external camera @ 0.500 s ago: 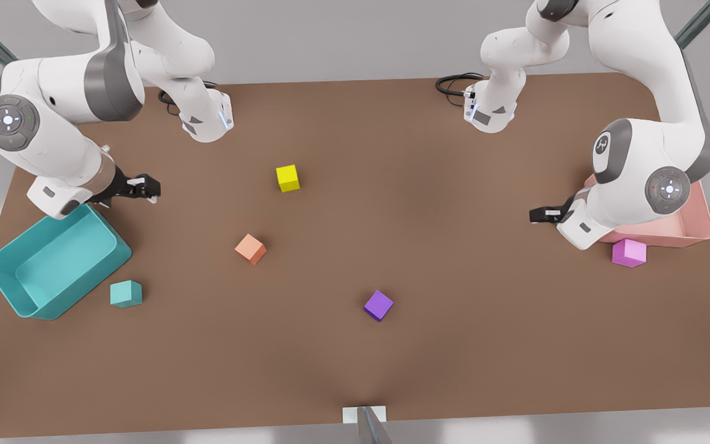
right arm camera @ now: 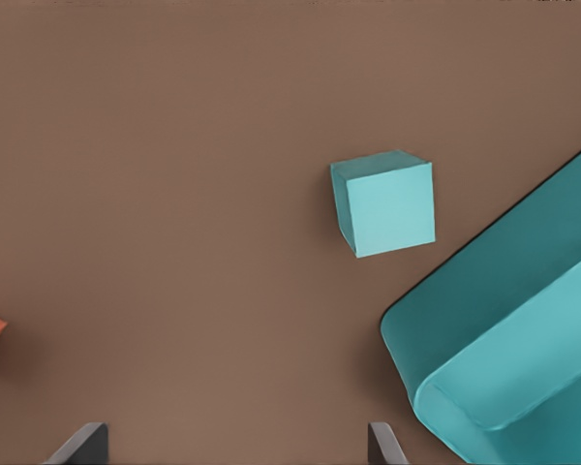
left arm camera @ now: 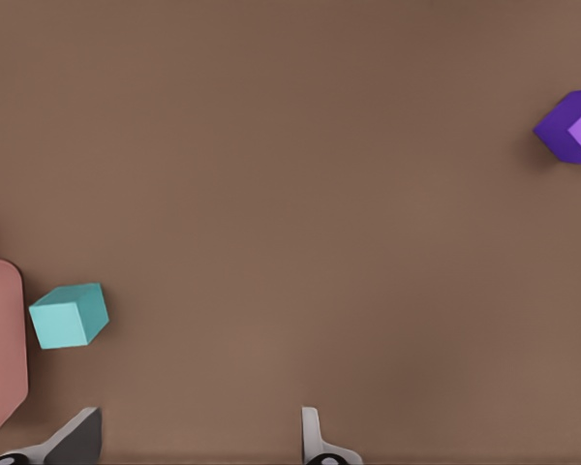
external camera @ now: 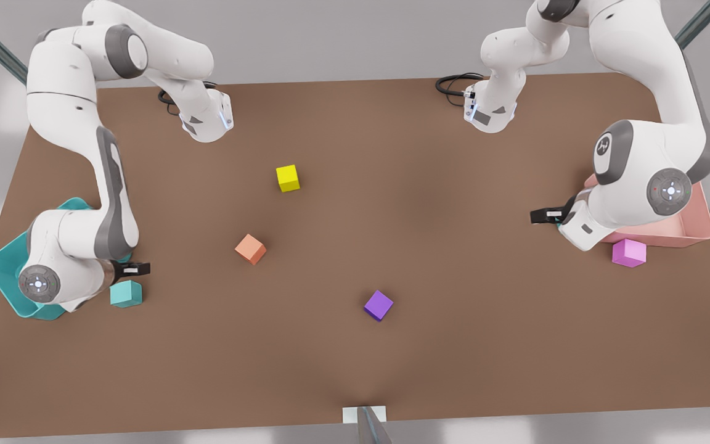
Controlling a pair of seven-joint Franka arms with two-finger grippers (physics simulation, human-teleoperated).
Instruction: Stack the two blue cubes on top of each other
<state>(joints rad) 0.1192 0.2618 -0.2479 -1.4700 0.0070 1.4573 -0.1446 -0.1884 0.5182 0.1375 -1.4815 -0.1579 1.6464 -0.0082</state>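
One teal cube (external camera: 126,293) lies on the brown table beside the teal tray (external camera: 4,271). It shows in the right wrist view as the teal cube (right arm camera: 385,201). My right gripper (external camera: 142,268), on the arm at the front view's left, hovers open just behind this cube, with nothing between its fingers (right arm camera: 82,441). The second teal cube (left arm camera: 68,316) lies next to the pink tray (left arm camera: 0,349); in the front view the other arm hides it. My left gripper (external camera: 537,216) at the front view's right is open and empty, its fingers (left arm camera: 315,436) wide apart.
A purple cube (external camera: 378,304) sits near the table's middle front, an orange cube (external camera: 250,248) left of centre, a yellow cube (external camera: 288,177) farther back. A pink cube (external camera: 629,253) lies in front of the pink tray (external camera: 700,228).
The arm at the front view's left swung from behind the teal tray toward the front; its gripper now hovers by the teal cube. The other arm barely moved.
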